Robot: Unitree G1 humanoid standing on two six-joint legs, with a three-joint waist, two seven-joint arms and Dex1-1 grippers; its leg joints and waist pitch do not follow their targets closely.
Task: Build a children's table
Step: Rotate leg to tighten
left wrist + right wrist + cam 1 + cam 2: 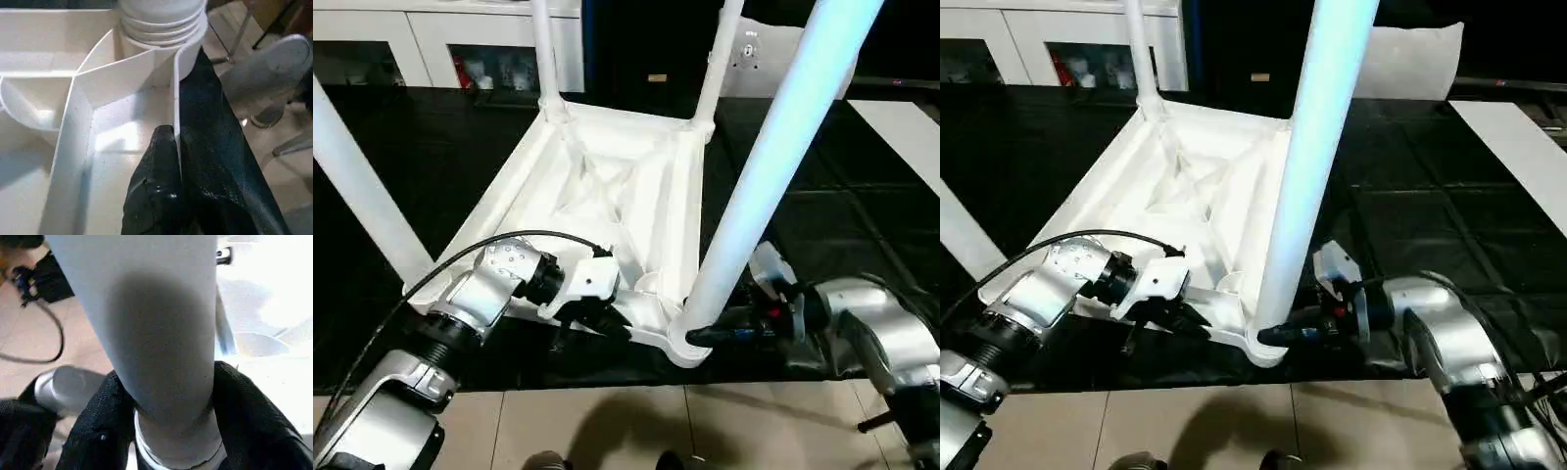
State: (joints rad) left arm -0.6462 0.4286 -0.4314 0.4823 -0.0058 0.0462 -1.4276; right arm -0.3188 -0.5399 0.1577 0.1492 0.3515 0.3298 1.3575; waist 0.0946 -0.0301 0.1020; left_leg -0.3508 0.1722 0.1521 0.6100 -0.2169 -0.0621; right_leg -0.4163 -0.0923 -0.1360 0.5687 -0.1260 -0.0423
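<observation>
The children's table [607, 186] is seen upside down on the black mat [822, 225], its ribbed underside turned up and its near edge close to the tiled floor [607, 421]. All 4 corner sockets appear to be filled: 2 far legs [545, 49] are standing at the back corners, 1 leg [357, 186] is rising at the near corner on the left, and the near right leg [773, 147] is planted in the corner socket [690, 343] closest to the robot. By that count the assembly looks nearly done; what is judged to remain is the final seating or tightening of this last leg and then the turning of the table onto its feet. Whether the leg is fully home cannot be told from here, though ringed threads at its base can be made out above the socket in the left wrist view.

The right gripper [166, 421] is wrapped around the base of that near right leg, 1 black finger [254, 421] on each side, the leg pinched just above the socket. The left gripper [164, 166] is pressed together on the thin upright rim wall [176, 98] of the tabletop, just beside the same corner, so the top is being steadied while the leg is worked.

Behind the mat, a white cabinet [440, 39] is visible along the wall.
</observation>
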